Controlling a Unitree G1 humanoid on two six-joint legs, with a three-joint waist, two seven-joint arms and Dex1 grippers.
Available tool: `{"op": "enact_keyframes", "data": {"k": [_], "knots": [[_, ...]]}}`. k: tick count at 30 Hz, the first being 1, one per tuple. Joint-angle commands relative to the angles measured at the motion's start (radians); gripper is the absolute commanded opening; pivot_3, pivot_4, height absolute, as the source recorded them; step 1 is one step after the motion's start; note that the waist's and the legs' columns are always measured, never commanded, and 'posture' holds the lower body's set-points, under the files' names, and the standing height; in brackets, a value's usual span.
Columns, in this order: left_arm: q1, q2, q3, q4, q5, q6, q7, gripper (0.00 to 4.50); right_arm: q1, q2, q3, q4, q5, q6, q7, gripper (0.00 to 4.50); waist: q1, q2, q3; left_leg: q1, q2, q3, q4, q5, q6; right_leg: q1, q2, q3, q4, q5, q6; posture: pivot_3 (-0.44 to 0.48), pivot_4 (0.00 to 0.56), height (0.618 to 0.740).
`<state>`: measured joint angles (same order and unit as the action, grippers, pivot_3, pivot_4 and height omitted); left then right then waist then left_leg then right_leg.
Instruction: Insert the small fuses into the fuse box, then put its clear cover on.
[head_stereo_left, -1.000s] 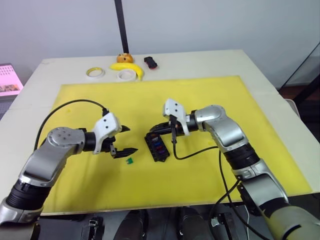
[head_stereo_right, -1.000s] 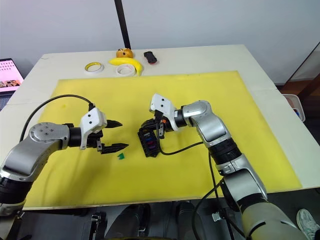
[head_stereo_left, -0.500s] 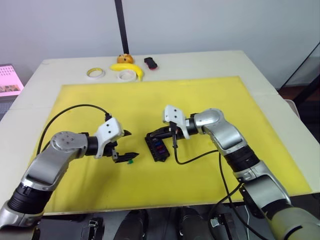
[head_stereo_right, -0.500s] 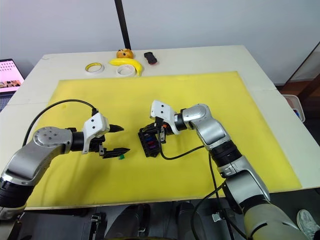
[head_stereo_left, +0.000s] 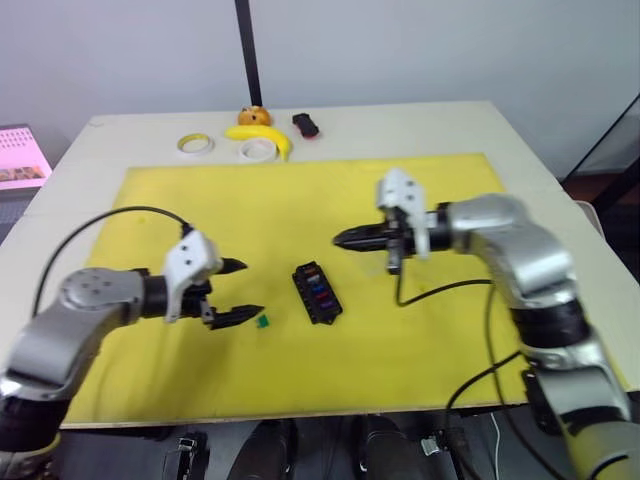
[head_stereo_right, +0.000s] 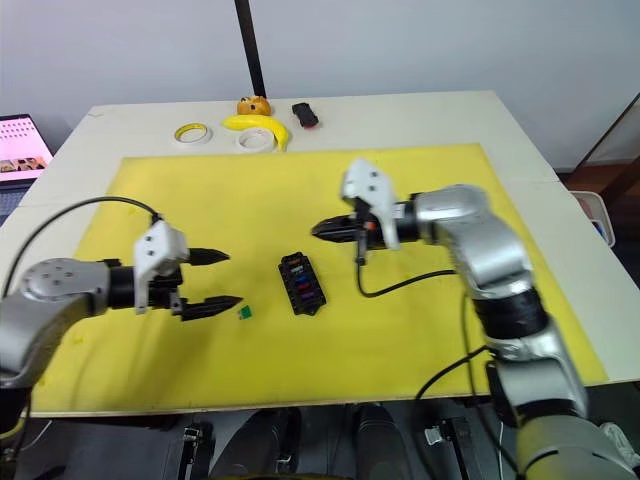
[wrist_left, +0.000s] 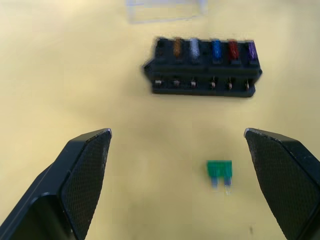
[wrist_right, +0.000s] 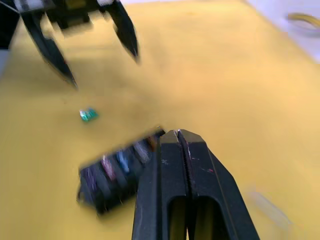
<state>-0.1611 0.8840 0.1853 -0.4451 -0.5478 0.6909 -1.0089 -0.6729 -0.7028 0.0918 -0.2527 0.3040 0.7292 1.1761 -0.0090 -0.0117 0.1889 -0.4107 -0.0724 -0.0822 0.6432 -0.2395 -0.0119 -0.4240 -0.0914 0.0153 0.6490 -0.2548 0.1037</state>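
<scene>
Now the left end effector (wrist_left: 177, 165) hovers with fingers spread wide around one green fuse (wrist_left: 219, 170) lying loose on the yellow mat (head_stereo_left: 300, 200). Beyond it sits the fuse box (wrist_left: 202, 67), one row holding five fuses, with the clear cover (wrist_left: 165, 9) behind. Well apart, the right end effector (head_stereo_right: 322, 229) hangs pinched together, empty.

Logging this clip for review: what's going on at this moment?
The fuse box sits on the yellow mat with five fuses in one row. A green fuse lies loose on the mat, between the open left claw's fingers. The right claw is shut, holding nothing, away from the box. The clear cover lies beyond the box.
</scene>
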Motion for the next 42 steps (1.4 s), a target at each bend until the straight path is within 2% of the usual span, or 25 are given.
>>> {"op": "enact_keyframes", "data": {"k": [1,4,11,16,21,24,27,35,42], "knots": [[0.07,0.061,0.141,-0.047,-0.105,0.058,-0.062,4.5,0.108,-0.143,-0.077,-0.062,0.017,-0.044,0.057,0.02,-0.002,0.0,0.0,0.0,0.0,0.001,0.0,0.0,0.0,0.001,0.0,0.0,0.0,0.0,0.0,0.0,0.15,0.74],[0.191,0.164,0.24,0.016,-0.105,0.052,-0.183,4.5,0.215,-0.283,-0.159,-0.018,0.022,-0.079,0.093,0.87,-0.006,0.001,0.001,0.0,0.0,0.002,0.0,-0.001,0.001,0.0,-0.001,0.0,-0.001,0.0,0.0,0.0,0.15,0.74],[0.329,0.254,0.321,0.163,-0.031,-0.036,-0.292,4.5,0.365,-0.397,-0.277,0.076,0.012,-0.19,0.089,4.45,-0.004,0.002,0.0,0.002,0.002,0.004,0.0,-0.001,0.001,0.001,0.0,0.001,-0.002,-0.002,-0.004,0.0,0.15,0.74],[0.301,0.254,0.302,0.176,-0.031,-0.049,-0.278,4.5,0.389,-0.41,-0.303,0.079,0.035,-0.196,0.076,4.45,-0.002,0.002,0.0,0.001,0.002,0.004,0.0,-0.001,0.002,0.001,-0.002,0.002,-0.003,-0.002,-0.004,0.0,0.15,0.74],[0.229,0.242,0.244,0.163,-0.054,-0.03,-0.261,4.5,0.354,-0.397,-0.268,0.051,0.06,-0.178,0.069,4.45,-0.003,0.002,0.001,0.001,0.002,0.004,0.0,-0.001,0.002,0.001,-0.002,0.002,-0.003,-0.002,-0.004,0.0,0.15,0.74],[0.149,0.24,0.139,0.162,-0.102,0.043,-0.282,4.5,0.279,-0.364,-0.204,0.02,0.075,-0.154,0.055,4.45,-0.006,0.002,0.0,0.001,0.002,0.004,0.0,-0.001,0.002,0.001,-0.002,0.002,-0.003,-0.002,-0.004,0.0,0.15,0.74],[0.032,0.197,0.024,0.189,-0.181,0.16,-0.299,4.5,0.183,-0.308,-0.134,-0.05,0.122,-0.112,0.056,4.45,-0.006,0.002,0.001,0.001,0.002,0.004,0.001,-0.001,0.001,0.001,-0.001,0.002,-0.002,-0.001,-0.002,0.0,0.15,0.74],[-0.208,0.094,-0.23,0.432,-0.175,0.31,-0.375,4.5,0.068,-0.216,0.029,-0.198,0.144,-0.097,0.064,4.45,-0.001,0.001,0.001,0.0,0.001,0.003,0.001,-0.001,0.002,0.0,-0.001,0.0,-0.001,0.0,0.0,0.0,0.15,0.74],[-0.371,-0.014,-0.355,0.655,-0.114,0.339,-0.423,4.5,0.058,-0.205,0.045,-0.251,0.161,-0.064,0.03,4.45,-0.003,0.0,0.001,0.0,0.0,0.003,0.003,-0.001,0.002,0.001,0.0,0.0,-0.001,0.0,0.001,0.0,0.15,0.74]]}}
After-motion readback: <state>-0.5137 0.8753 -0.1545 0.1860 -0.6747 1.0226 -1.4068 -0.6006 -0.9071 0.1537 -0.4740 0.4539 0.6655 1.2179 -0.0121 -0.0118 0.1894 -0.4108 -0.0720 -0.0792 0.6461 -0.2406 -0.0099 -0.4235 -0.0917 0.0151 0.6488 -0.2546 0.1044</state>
